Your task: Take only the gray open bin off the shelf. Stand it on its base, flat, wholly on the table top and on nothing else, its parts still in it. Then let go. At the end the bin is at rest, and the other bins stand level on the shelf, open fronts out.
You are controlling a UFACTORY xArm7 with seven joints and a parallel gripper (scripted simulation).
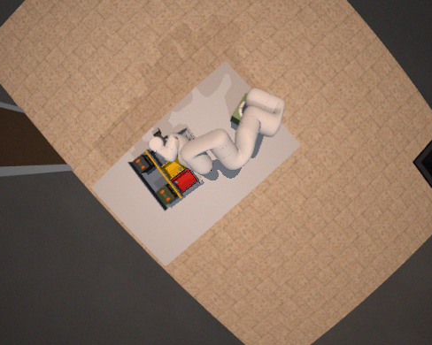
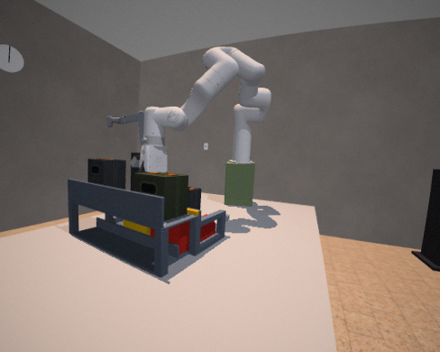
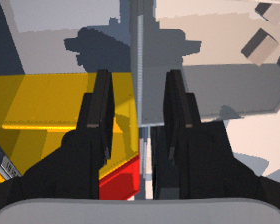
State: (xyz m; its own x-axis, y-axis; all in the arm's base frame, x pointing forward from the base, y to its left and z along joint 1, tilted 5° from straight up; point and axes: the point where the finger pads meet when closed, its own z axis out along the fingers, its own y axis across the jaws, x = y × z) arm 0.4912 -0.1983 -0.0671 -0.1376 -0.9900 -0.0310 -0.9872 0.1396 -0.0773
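Note:
My gripper (image 3: 139, 89) points down into the shelf (image 2: 116, 202) (image 1: 151, 181), its two black fingers partly open. They straddle an upright wall of the gray open bin (image 3: 145, 30) without clamping it. The bin's pale inside, with small gray parts (image 3: 257, 43), lies to the right of the fingers. In the overhead view the gray bin (image 1: 189, 133) is mostly hidden under my arm. In the side view my wrist drops behind the dark green bin (image 2: 163, 189), so the fingers are hidden there.
A yellow bin (image 3: 38, 103) (image 1: 173, 168) sits just left of the fingers, and a red bin (image 3: 120, 181) (image 1: 186, 180) (image 2: 179, 235) below it. A black bin (image 2: 106, 171) (image 1: 141, 163) stands on the shelf. My green base block (image 2: 239, 182) stands behind.

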